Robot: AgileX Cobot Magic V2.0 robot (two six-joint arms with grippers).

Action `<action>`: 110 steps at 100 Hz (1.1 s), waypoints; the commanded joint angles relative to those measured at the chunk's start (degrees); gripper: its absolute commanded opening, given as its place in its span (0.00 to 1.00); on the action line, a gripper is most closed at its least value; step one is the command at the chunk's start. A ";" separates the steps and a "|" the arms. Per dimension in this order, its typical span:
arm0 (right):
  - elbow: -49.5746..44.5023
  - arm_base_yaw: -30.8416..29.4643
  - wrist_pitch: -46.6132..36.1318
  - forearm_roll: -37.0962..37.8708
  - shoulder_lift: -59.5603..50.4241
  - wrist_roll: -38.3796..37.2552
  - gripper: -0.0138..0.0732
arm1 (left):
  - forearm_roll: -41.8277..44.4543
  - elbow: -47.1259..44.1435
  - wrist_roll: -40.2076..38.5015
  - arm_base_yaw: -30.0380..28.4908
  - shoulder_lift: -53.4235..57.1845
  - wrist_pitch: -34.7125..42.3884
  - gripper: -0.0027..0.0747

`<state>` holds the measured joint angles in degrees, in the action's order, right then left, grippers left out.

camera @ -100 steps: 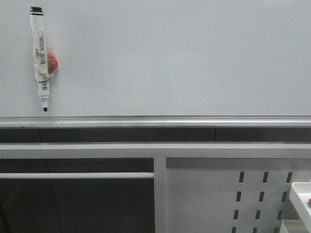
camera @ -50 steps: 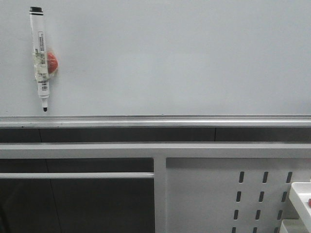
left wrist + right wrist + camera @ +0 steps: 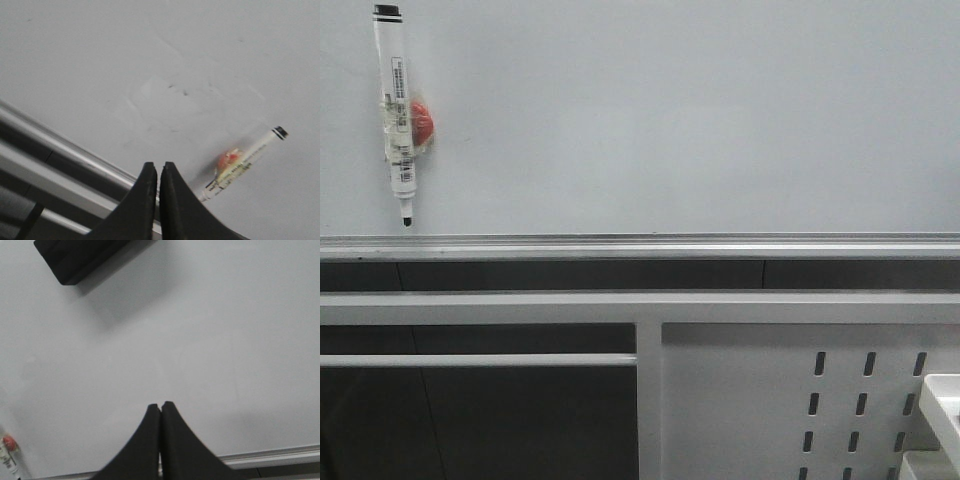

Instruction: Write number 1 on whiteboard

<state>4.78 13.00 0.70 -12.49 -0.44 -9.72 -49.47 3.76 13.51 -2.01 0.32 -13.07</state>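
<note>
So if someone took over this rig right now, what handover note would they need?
Left gripper: shut, empty.
Right gripper: shut, empty.
Both face the whiteboard.
The marker hangs tip down at the board's upper left, by a red holder, untouched.
A black eraser sits on the board.
Done: nothing; no number 1 is visible.
Left: take the marker, write the 1.

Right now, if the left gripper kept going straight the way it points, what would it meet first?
Probably the pale grey-white glossy whiteboard: the shut left gripper points at bare board, with the white-barrelled marker pen off to one side. Depth is unclear.
</note>
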 commanded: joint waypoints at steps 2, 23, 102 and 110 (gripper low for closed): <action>6.84 0.55 3.92 2.28 -1.00 0.21 0.08 | 0.27 7.26 9.03 0.55 -0.50 -0.60 0.01; 15.35 2.28 14.66 4.05 2.25 8.48 0.08 | 0.00 17.23 21.07 0.85 -9.69 -10.75 0.38; 18.21 3.07 14.48 -0.24 15.19 17.11 0.56 | -6.41 18.66 35.73 20.32 -40.78 6.93 0.47; 18.21 3.07 14.48 -0.24 15.19 17.11 0.56 | -7.31 18.66 35.73 21.67 -42.43 9.05 0.47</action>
<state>20.96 16.07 20.03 -12.41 13.79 6.54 -53.47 20.40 49.16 18.05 -40.43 -9.79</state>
